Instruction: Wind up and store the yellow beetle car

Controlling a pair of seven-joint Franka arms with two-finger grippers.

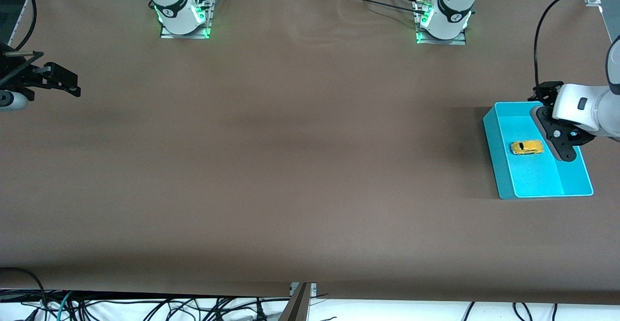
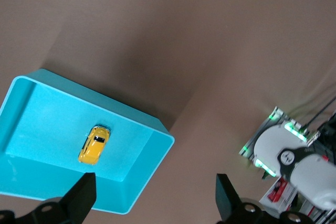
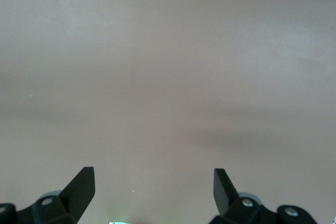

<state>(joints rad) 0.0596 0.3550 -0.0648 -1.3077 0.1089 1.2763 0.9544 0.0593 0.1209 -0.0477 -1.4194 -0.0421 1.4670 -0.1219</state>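
Observation:
The yellow beetle car (image 1: 527,147) (image 2: 94,144) lies on its wheels on the floor of the turquoise bin (image 1: 495,152) (image 2: 140,178), near the bin's middle. My left gripper (image 1: 555,135) (image 2: 155,184) hangs open over the bin, high up and not touching the car, with nothing between its fingers. My right gripper (image 1: 68,82) (image 3: 154,179) waits open over bare brown table at the right arm's end, holding nothing.
The bin stands at the left arm's end of the brown-covered table (image 1: 290,166). Both arm bases (image 1: 184,17) (image 1: 443,21) glow green along the table's edge farthest from the front camera. Loose cables (image 1: 145,306) lie below the table's nearest edge.

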